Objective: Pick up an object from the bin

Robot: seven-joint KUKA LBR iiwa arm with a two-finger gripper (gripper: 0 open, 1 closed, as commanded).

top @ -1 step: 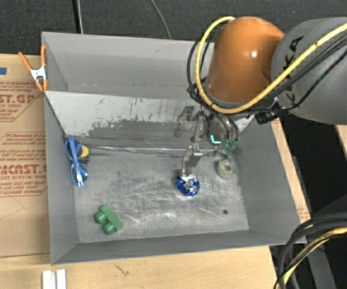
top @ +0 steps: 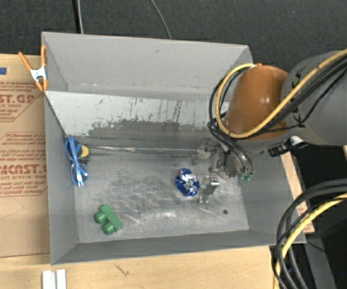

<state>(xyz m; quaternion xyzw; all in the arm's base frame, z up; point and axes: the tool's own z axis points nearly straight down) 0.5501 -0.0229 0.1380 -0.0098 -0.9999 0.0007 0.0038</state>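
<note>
A grey metal bin (top: pixel 143 65) is seen from above and slightly to one side; a robot arm (top: pixel 320 101) reaches in from the right, its wrist under a rounded orange cover (top: pixel 254 101) looped with yellow and black cables (top: pixel 220 104); below that cover the metal claw (top: pixel 210 185) sits low over the scuffed bin floor, close to the right wall; whether the claw is released or clenched cannot be told, because the wrist and its own metal parts crowd the tip; just to the claw's left, right beside it, lies a small rounded blue-and-white object (top: pixel 187 183), glossy and crumpled-looking, resting on the floor; whether the claw touches it cannot be told; it is the nearest loose thing to the claw; just to the claw's right, under the wrist, shows a small dark green piece (top: pixel 243 175), and it is unclear whether it belongs to the robot or lies in the bin; well to the claw's left and a little nearer the front wall sits a green block (top: pixel 107 219) with a lumpy, stepped shape; farther left, against the left wall and slightly behind the claw's line, lies a thin blue wiry item (top: pixel 75 161) shaped like a pair of spectacles, with a small yellow piece (top: pixel 85 153) touching its upper end; the floor between these things and the claw is bare scratched metal.
</note>
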